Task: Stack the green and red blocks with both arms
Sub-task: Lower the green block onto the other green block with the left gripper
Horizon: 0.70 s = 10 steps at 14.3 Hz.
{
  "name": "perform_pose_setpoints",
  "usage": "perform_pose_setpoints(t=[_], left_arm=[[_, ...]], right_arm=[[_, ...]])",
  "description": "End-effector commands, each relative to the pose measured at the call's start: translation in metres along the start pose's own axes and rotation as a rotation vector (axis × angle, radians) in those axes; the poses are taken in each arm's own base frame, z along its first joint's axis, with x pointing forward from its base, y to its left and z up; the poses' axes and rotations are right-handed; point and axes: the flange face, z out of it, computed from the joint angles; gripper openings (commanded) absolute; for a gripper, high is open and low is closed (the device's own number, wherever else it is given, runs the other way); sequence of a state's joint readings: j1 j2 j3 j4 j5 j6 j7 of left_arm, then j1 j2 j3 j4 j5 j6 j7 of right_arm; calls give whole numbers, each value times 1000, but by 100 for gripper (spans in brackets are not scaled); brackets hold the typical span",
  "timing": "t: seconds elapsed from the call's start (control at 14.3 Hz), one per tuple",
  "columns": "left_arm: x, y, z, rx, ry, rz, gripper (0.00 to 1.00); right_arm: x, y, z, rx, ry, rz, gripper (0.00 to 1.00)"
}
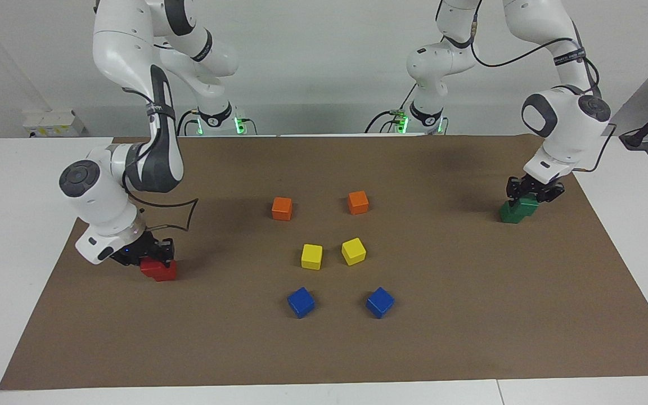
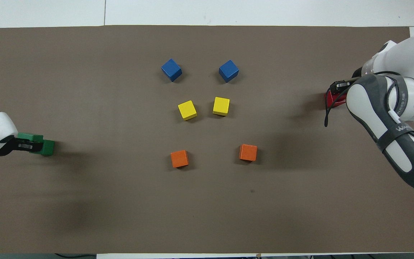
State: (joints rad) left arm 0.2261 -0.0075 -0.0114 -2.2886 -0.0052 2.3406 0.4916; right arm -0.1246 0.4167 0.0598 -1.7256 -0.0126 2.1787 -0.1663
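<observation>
1. The left gripper [image 1: 533, 194] is low at the left arm's end of the brown mat [image 1: 324, 349]. Its jaws pinch 1 green block [image 1: 528, 205].
2. That held green block sits partly over the other green block [image 1: 508, 214], which lies on the mat near that end's edge. The 2 blocks look like they touch, and the top 1 is shifted a bit toward the mat's edge, so they do not line up.
3. The right gripper [image 1: 152, 253] is low at the right arm's end of the mat. Its jaws pinch 1 red block [image 1: 148, 266].
4. That held red block is partly over the other red block [image 1: 165, 271], which lies on the mat near that end's edge. They look like they touch, and the top 1 is shifted toward the edge.
5. In the middle of the mat lie 2 orange cubes [image 1: 282, 208] nearest the robots, then 2 yellow cubes [image 1: 311, 256], then 2 blue cubes [image 1: 301, 302] farthest from the robots. Each pair lies side by side with a gap between.
</observation>
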Motion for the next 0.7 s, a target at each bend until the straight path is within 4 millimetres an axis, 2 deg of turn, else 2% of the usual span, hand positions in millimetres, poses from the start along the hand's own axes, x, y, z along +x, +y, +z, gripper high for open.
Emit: perform_pose_setpoints(t=[0.0, 0.63], left_arm=[[-8, 1, 3, 10, 16, 7, 0], [-10, 3, 10, 3, 2, 6, 0]], right_arm=[[-7, -1, 7, 13, 18, 4, 0], [-14, -3, 16, 10, 16, -30, 0]])
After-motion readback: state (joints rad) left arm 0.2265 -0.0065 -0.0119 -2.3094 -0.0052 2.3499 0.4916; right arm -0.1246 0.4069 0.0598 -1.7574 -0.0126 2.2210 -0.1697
